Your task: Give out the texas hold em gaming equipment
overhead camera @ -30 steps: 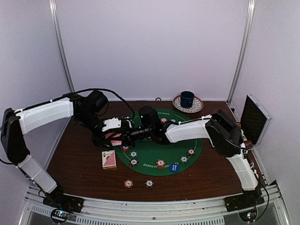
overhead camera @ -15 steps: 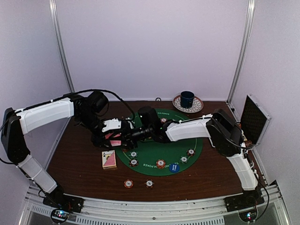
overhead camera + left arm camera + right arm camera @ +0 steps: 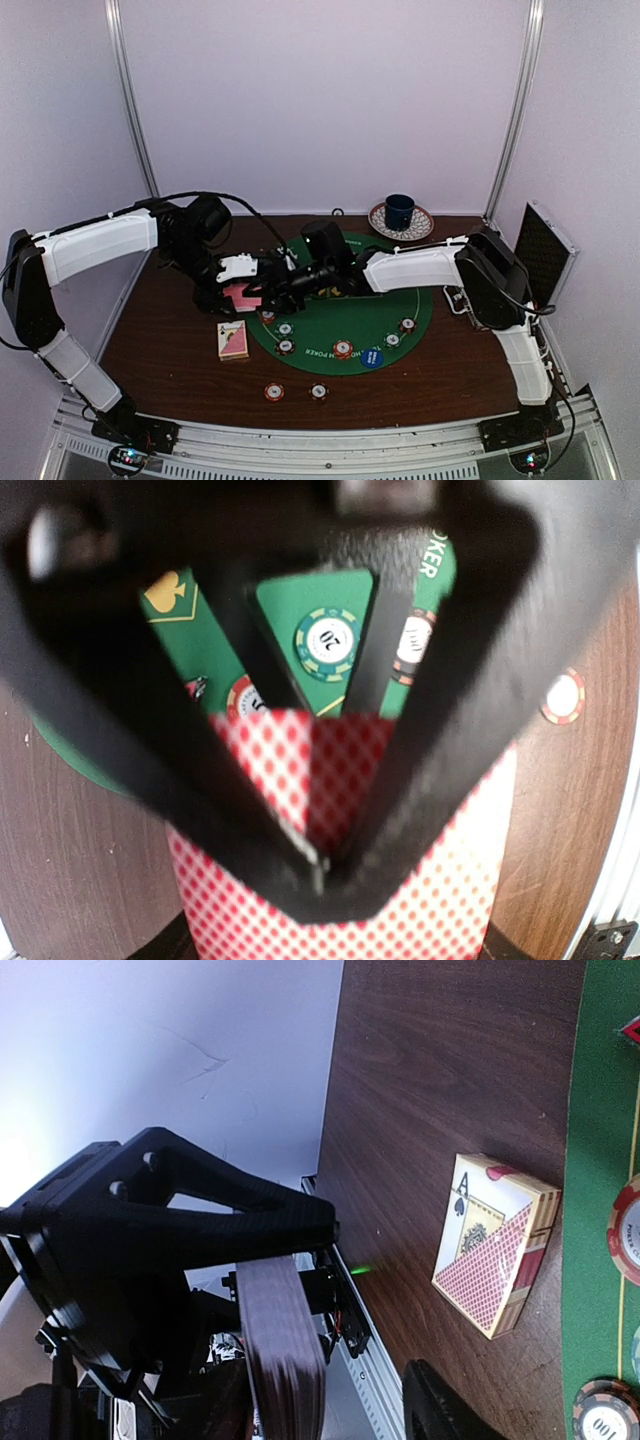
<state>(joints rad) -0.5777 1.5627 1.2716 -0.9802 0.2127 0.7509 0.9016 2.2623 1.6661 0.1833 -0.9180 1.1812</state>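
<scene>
Right gripper (image 3: 279, 290) shifted slightly rightward since earlier, its spread not discernible, pink-backed card deck (image 3: 430, 900) pinched by left gripper (image 3: 320, 873), beside green mat (image 3: 350, 322).

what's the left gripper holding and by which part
The card deck, clamped across its width near one edge by the left gripper.

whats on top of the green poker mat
Striped poker chips and a blue button disc sit on the green mat's near half. The right arm covers a far strip, so anything beneath is hidden.
</scene>
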